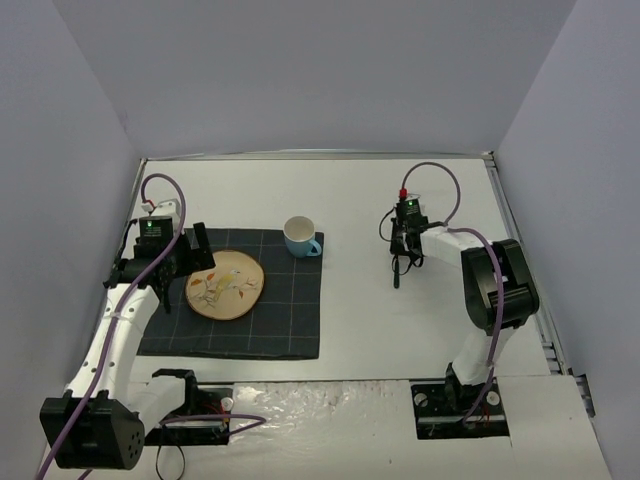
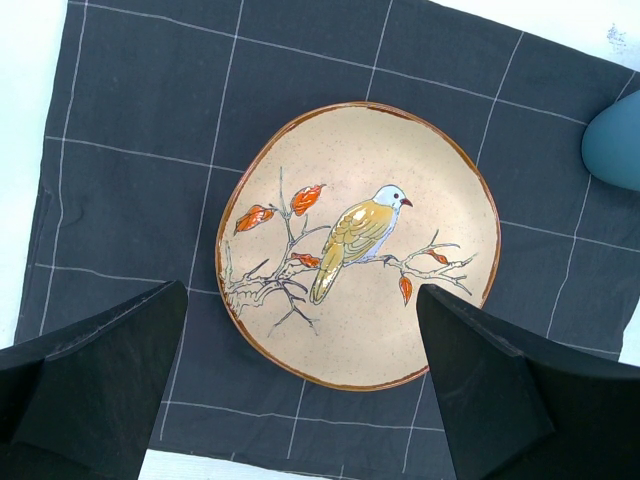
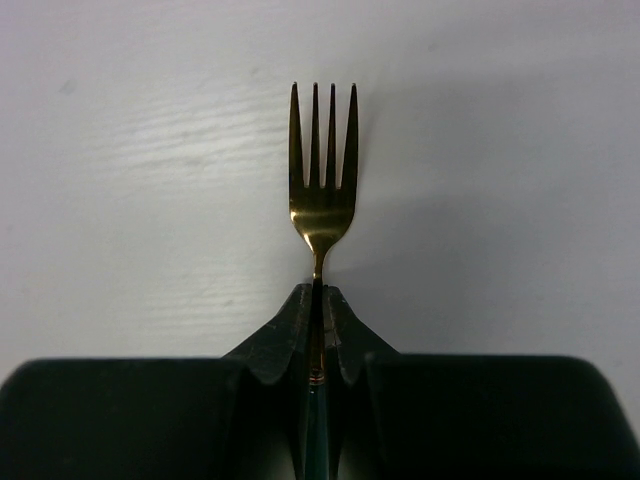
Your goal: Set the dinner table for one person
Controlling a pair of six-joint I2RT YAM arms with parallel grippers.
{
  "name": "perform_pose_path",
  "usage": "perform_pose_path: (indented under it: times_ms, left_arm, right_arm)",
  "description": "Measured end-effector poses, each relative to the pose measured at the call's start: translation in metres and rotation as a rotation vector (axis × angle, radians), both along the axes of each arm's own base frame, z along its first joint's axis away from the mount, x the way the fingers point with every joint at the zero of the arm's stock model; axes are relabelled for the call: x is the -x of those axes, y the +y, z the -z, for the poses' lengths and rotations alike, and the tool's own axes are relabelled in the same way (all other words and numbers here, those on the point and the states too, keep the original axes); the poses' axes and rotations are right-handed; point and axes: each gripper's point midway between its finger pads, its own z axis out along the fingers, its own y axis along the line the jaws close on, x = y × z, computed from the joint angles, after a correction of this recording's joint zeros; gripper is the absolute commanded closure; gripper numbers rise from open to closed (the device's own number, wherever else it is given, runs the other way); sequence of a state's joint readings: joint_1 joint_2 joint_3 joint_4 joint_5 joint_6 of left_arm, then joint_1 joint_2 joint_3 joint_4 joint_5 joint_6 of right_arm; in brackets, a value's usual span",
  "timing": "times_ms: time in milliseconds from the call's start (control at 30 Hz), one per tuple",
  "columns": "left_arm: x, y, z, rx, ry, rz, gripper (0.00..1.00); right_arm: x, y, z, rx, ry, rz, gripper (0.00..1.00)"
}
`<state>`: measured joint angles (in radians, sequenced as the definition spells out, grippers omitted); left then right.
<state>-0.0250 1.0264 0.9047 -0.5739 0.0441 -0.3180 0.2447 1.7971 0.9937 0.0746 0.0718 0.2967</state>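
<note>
A beige plate (image 1: 226, 285) painted with a bird lies on a dark grey checked placemat (image 1: 290, 320) on the white dinner table (image 1: 400, 320). A blue cup (image 1: 300, 237) stands on the placemat's far right corner. My left gripper (image 1: 185, 268) is open and empty, hovering over the plate's left edge. In the left wrist view the plate (image 2: 355, 245) lies ahead between the spread fingers (image 2: 100, 390). My right gripper (image 1: 401, 262) is shut on a fork (image 3: 322, 170) with a gold head and dark handle, held over the bare table right of the cup.
The cup's side shows at the right edge of the left wrist view (image 2: 615, 140). Grey walls enclose the table on three sides. The arm bases and cables sit at the near edge (image 1: 200, 420).
</note>
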Motion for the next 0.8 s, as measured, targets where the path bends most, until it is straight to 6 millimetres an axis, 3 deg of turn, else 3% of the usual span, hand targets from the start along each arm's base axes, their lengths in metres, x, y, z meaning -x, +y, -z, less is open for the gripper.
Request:
perform_pose_path:
  times_ms: [133,333,433,600,800]
  left_arm:
    - [0.0,0.0,0.0,0.0,0.0,0.0,0.03]
    - [0.0,-0.001,0.0,0.005,0.0,0.001,0.03]
    - [0.0,-0.001,0.0,0.009,-0.001,0.0,0.03]
    - [-0.002,-0.009,-0.002,0.037,-0.012,0.014,0.03]
    - [-0.001,-0.035,-0.002,0.071,-0.013,0.056,0.03]
  right_arm:
    - [0.022,0.038,0.0,-0.028,0.011,-0.037,1.0]
    - [0.062,0.11,0.0,-0.088,0.029,-0.119,1.0]
    - [0.076,0.136,0.0,-0.113,0.036,-0.147,0.95]
    - [0.083,0.155,-0.001,-0.141,0.035,-0.143,0.67]
    - [0.086,0.152,-0.013,-0.144,0.012,-0.126,0.25]
